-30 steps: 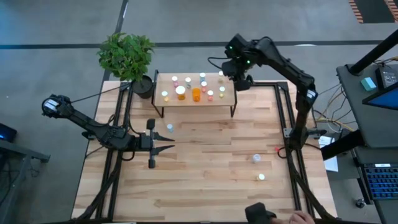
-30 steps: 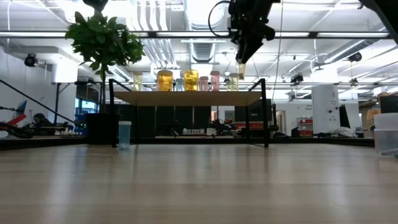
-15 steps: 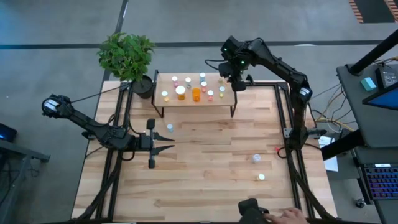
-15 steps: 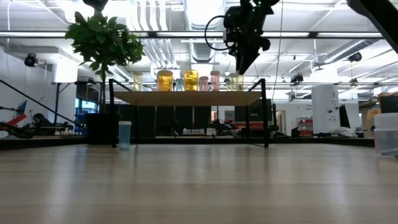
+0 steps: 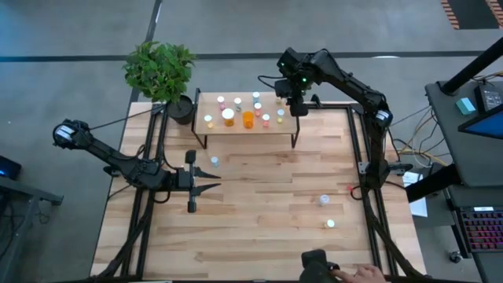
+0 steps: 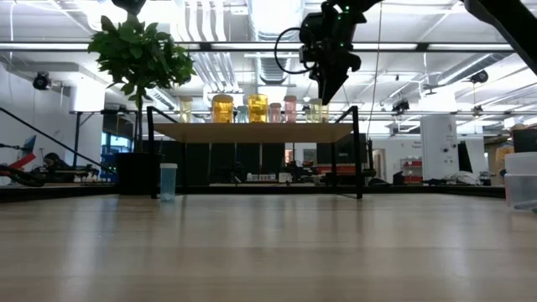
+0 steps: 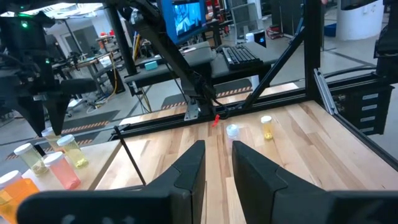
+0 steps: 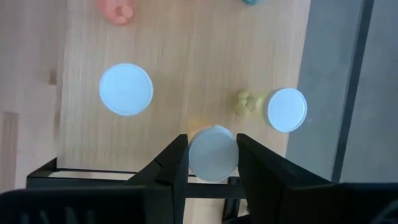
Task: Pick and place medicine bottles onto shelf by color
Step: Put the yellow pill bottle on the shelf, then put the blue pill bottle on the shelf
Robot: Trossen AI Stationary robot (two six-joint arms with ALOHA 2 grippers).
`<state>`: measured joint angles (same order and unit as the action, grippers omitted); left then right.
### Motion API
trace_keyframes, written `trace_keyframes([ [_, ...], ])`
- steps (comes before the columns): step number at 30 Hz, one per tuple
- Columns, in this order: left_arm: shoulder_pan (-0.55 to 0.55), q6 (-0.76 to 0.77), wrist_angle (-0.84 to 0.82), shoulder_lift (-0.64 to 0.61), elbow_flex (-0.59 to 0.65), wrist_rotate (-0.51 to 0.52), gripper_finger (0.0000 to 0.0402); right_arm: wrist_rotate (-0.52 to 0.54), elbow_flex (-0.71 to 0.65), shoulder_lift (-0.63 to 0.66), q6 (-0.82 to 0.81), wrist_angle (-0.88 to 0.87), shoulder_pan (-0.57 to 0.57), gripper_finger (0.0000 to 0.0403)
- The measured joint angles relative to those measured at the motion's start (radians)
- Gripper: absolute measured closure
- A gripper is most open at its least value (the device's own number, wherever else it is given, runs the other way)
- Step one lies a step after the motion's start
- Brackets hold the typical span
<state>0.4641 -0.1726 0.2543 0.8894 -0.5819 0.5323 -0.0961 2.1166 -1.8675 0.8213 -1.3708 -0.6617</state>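
Note:
The shelf (image 5: 236, 128) stands at the table's far edge with several medicine bottles on its wood top, among them an orange one (image 5: 248, 118). My right gripper (image 5: 292, 101) is over the shelf's right end, pointing down, shut on a yellowish bottle with a white cap (image 8: 213, 152). Two more white caps (image 8: 126, 89) (image 8: 287, 109) stand on the shelf top beside it. Loose bottles stand upright on the table: a bluish one (image 5: 214, 161) and two to the right (image 5: 324, 200) (image 5: 330, 224). My left gripper (image 5: 211, 187) waits well above the table's left part, its fingers a narrow gap apart. My right gripper pinches the bottle between its two fingers just below the cap (image 8: 213, 152), one finger (image 8: 177, 158) on each side. The fingers come from above, pointing down. The bottle hangs upright (image 6: 320, 109) with its base at shelf-top level; whether it rests there I cannot tell.
A potted plant (image 5: 161, 71) stands at the shelf's left end. Black frame rails run along the table's left and right sides (image 5: 369, 157). A person's hand (image 5: 369, 273) with a dark object is at the near edge. Bare wood lies in the table's middle.
My right gripper has moved a little down over the shelf's right end. The bottle, first hanging clear above the shelf, has come down among the bottles on its top.

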Motion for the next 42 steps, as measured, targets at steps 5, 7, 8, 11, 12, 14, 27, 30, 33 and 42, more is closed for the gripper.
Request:
trace_keyframes([
  [5,0.000,0.000,0.000,0.000,0.000,0.000,0.0339,0.001,0.000,0.000,-0.044,-0.004,0.000,0.0282],
  [7,0.000,0.000,0.000,0.000,0.000,0.000,0.0339,0.001,-0.004,0.000,-0.052,-0.007,0.000,0.0282],
  [8,0.000,0.000,0.000,0.000,0.000,0.000,0.0339,-0.002,-0.007,0.000,-0.062,-0.008,0.000,0.0283],
  [11,0.000,0.000,0.004,0.000,0.000,0.000,0.0339,-0.016,-0.019,0.000,-0.070,-0.018,0.000,0.0288],
  [12,0.000,0.000,0.007,0.000,0.000,0.000,0.0339,-0.017,-0.024,0.000,-0.070,-0.018,0.000,0.0289],
  [14,0.000,0.000,0.008,0.000,0.000,0.000,0.0339,-0.016,-0.029,0.000,-0.071,-0.016,0.000,0.0291],
  [27,0.000,0.000,0.024,0.000,0.000,0.000,0.0339,-0.041,-0.031,0.001,-0.105,-0.008,0.000,0.0233],
  [30,0.000,0.000,0.032,0.000,0.000,0.000,0.0339,-0.035,-0.030,0.001,-0.107,-0.008,0.000,0.0222],
  [33,0.000,0.002,0.031,0.000,0.000,0.000,0.0339,-0.035,-0.009,0.003,-0.121,-0.007,0.000,0.0217],
  [42,0.000,0.005,0.030,0.000,0.000,0.000,0.0339,-0.035,0.104,0.031,-0.189,-0.065,0.010,0.0216],
])
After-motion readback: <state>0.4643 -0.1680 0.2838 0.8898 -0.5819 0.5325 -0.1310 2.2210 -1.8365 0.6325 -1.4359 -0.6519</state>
